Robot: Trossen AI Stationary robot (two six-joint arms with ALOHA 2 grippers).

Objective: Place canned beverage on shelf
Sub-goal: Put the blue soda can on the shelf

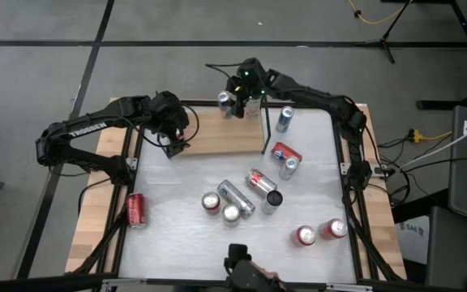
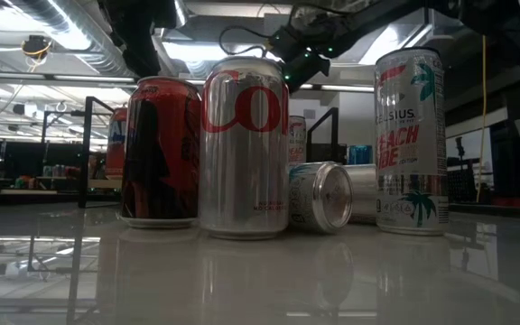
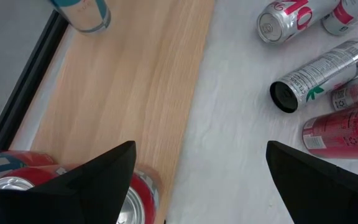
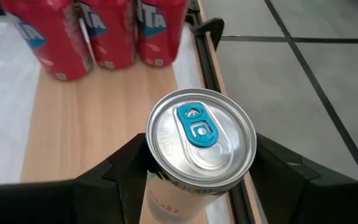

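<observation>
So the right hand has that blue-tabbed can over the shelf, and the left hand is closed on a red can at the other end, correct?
Not quite. The left hand is open and holds nothing; the left wrist view shows its fingers spread wide above the shelf, with the red cans beside one finger, not between them. The rest stands: the right hand has the blue-tabbed can over the shelf.

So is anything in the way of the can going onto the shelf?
Nothing visible is. The right gripper holds the can upright between its fingers at the shelf's end by the rail. The wood under it looks bare; three red cans stand farther along, apart from it.
</observation>
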